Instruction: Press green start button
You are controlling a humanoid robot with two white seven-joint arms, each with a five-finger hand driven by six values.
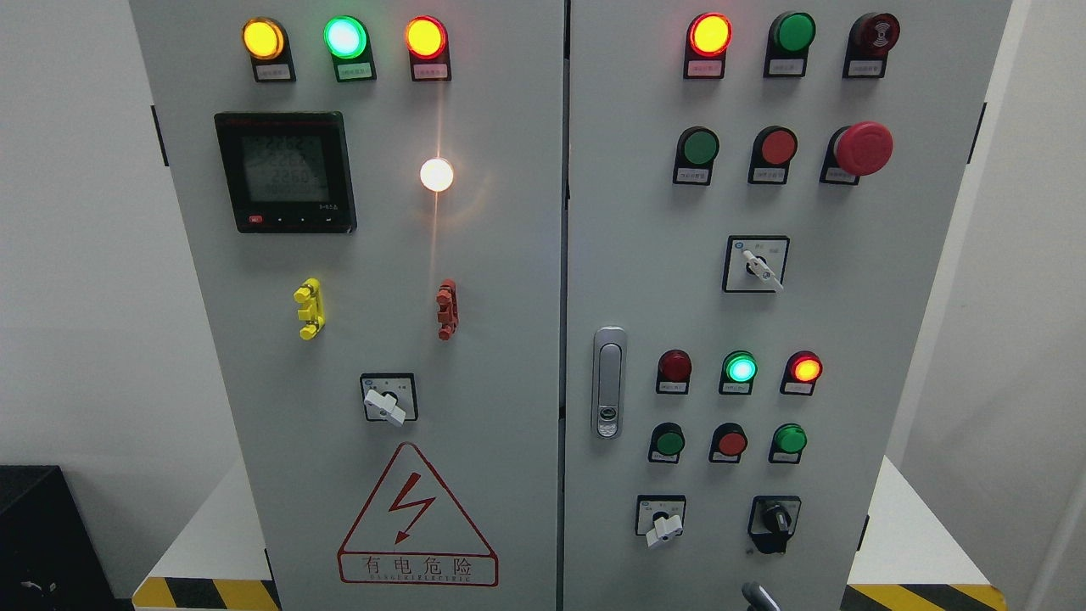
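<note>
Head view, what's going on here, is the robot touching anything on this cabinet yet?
Nothing is being handled. The camera faces a grey electrical cabinet with two doors covered in lamps, buttons and rotary switches. Neither robot hand is identifiable; only a small dark part shows at the bottom edge. Several green buttons are untouched, for example one on the right door's upper part.

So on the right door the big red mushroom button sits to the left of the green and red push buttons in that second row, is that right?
Not quite. In the head view the red mushroom button sits to the right of the green push button and the red push button, at the end of that second row on the right door.
</note>
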